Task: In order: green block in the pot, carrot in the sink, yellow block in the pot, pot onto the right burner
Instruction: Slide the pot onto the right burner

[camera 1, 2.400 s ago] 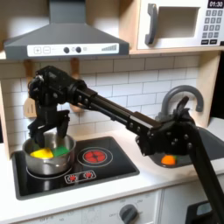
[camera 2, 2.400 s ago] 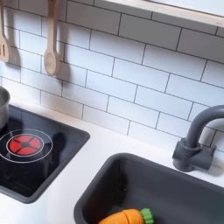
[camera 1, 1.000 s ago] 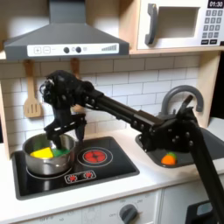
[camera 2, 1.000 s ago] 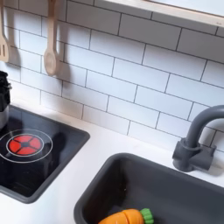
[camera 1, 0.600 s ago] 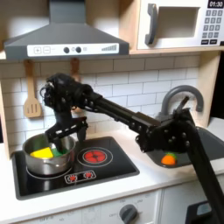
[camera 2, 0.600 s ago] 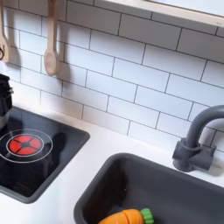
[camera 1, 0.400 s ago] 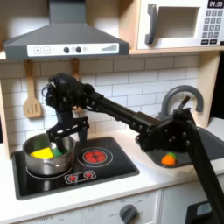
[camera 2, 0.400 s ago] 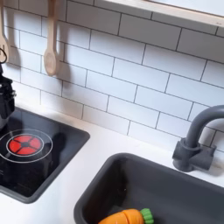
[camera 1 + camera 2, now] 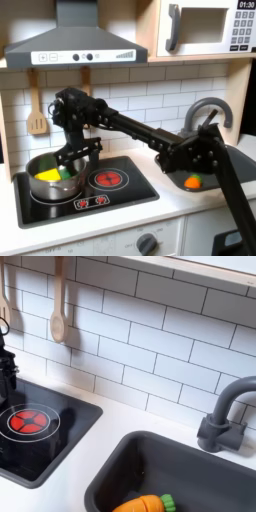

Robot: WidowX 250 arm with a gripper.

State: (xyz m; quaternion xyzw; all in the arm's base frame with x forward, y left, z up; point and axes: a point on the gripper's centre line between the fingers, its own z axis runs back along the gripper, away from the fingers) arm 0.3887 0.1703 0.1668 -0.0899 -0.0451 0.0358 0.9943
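- Reaching down from the arm, the gripper [image 9: 72, 160] hangs at the pot [image 9: 50, 176] rim in the first exterior view, one finger inside and one outside the right wall; the jaws are mostly open.
- Inside the pot lie the yellow block [image 9: 46, 176] and the green block [image 9: 68, 172].
- The pot stands on the left burner; the right burner [image 9: 109, 178] is bare.
- The carrot [image 9: 146, 503] lies in the sink [image 9: 115, 471].

We see an all-black arm [image 9: 130, 125] built of boxy joint blocks linked by slim straight bars. Its gripper [image 9: 73, 152] ends in two thin dark fingers. Finish is matte; any markings are too blurred to read.
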